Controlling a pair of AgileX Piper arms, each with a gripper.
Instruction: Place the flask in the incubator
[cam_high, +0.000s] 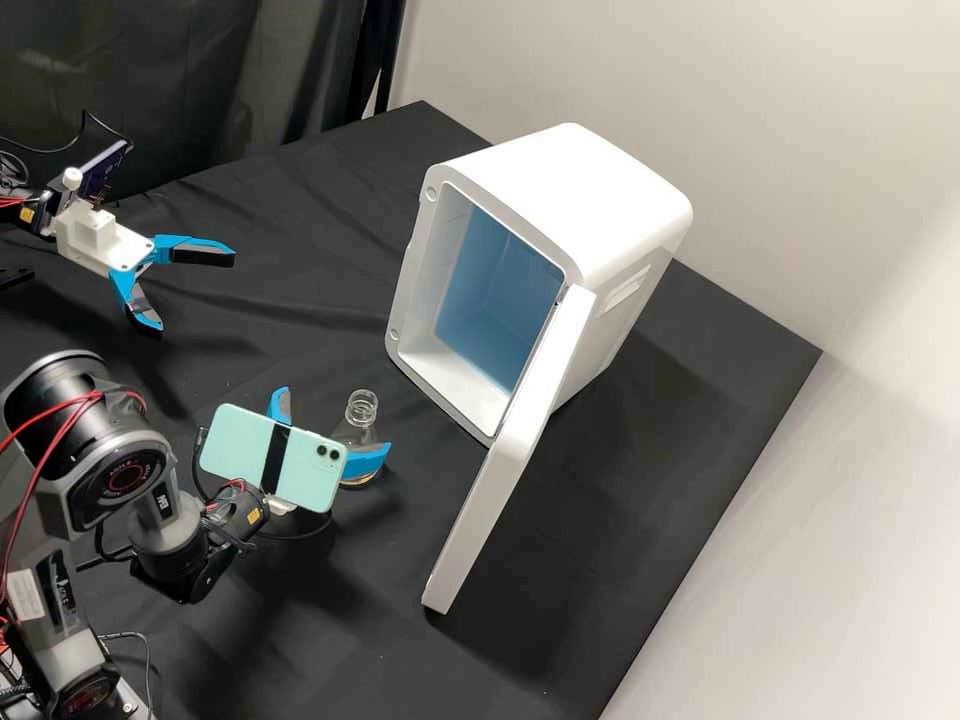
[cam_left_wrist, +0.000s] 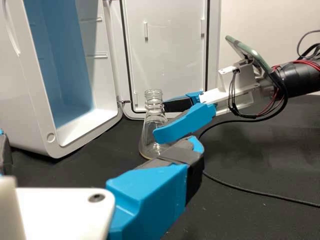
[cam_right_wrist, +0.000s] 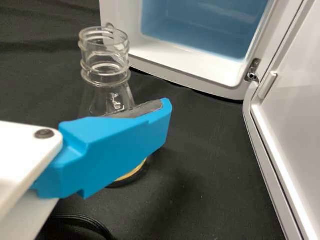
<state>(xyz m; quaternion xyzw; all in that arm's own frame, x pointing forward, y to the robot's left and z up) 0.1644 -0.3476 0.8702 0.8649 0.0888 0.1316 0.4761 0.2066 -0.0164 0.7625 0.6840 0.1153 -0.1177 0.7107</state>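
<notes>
A clear glass conical flask (cam_high: 360, 425) with no cap and a thin amber layer at its base stands upright on the black bench, just in front of the incubator (cam_high: 590, 210). The incubator is a white box with a blue inside, and its door (cam_high: 505, 450) hangs wide open. My right gripper (cam_high: 335, 422) is open and straddles the flask, one blue finger (cam_right_wrist: 117, 137) close against the flask (cam_right_wrist: 105, 75) low on its body. My left gripper (cam_high: 193, 292) hangs open with nothing in it at the far left, well away from the flask (cam_left_wrist: 153, 125).
The open door juts toward the bench's front, to the right of the flask. A mint-green phone (cam_high: 272, 457) rides on the right arm's wrist. Cables (cam_left_wrist: 250, 187) trail over the bench behind that arm. The bench edge (cam_high: 700, 560) runs along the right.
</notes>
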